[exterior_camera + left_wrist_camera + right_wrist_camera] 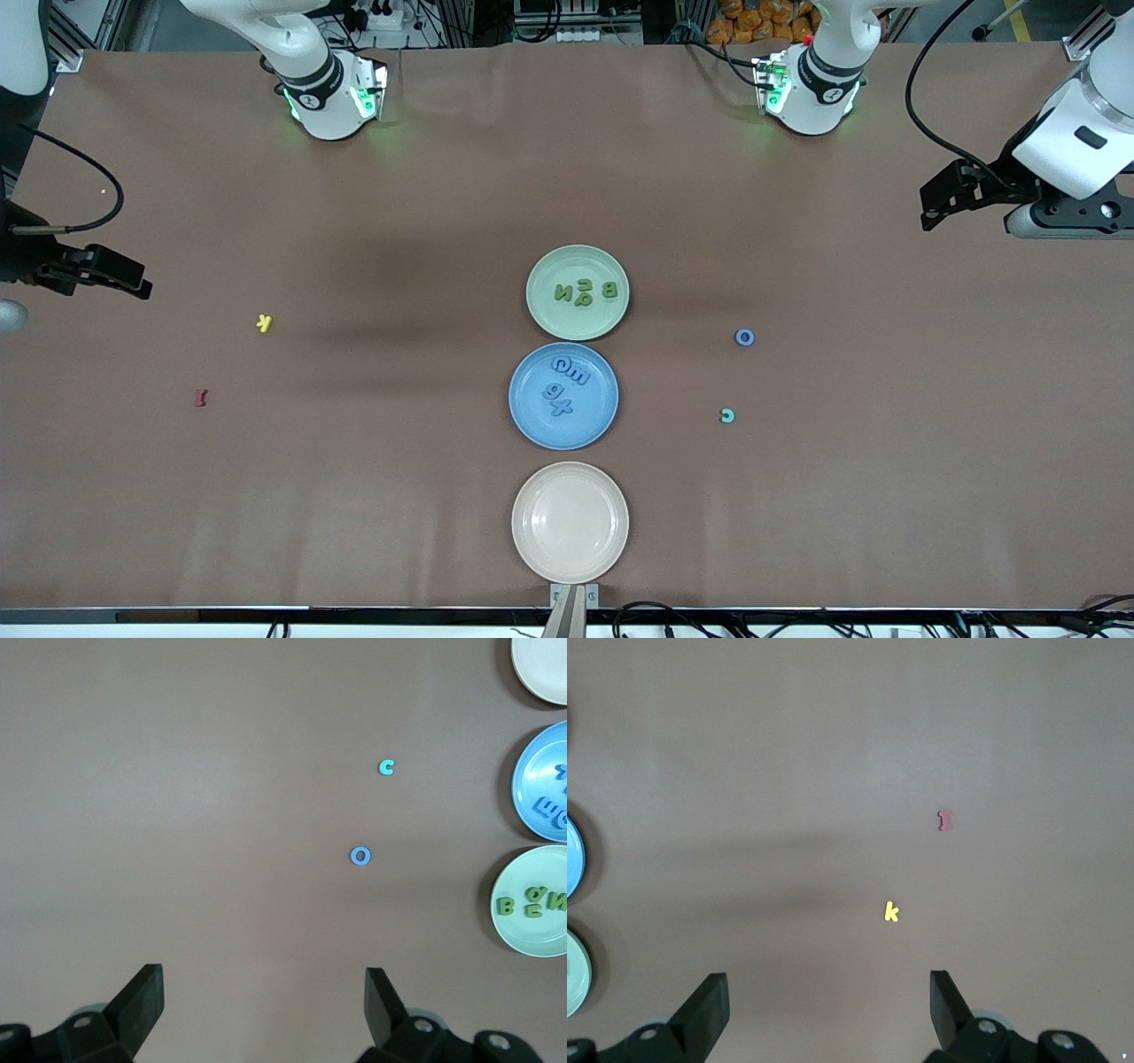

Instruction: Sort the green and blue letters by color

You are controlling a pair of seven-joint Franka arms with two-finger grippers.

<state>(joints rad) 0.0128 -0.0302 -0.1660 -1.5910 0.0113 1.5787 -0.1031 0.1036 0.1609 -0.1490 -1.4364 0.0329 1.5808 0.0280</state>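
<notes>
Down the middle of the brown table three round plates are sitting in a row. Farthest from the front camera is the pale green plate [540,306], which is carrying the olive green chunky letters [586,291], four or so pieces grouped close together. Next nearer is the mid-blue plate [528,416], which is holding the mid-blue letter and digit shapes [562,385], again about four. Nearest the camera, the cream plate [570,522] is lying bare.

Toward the left arm's end of the table a small blue ring-shaped O piece [745,337] is lying flat on the cloth, well apart from the plates. A smaller teal C-shaped piece [727,416] is lying nearer to the camera than the O, also on the cloth.

Toward the right arm's end a small yellow K-shaped piece [264,323] is lying on the table, and a dark red piece [201,398] is lying nearer to the camera than it.

Both arms are waiting at the table's ends. The left gripper [266,1010] is hanging released, its black fingers [142,1001] standing wide apart over bare cloth, grasping nothing. The right gripper [828,1010] is hanging over its own end, likewise released and grasping nothing.
</notes>
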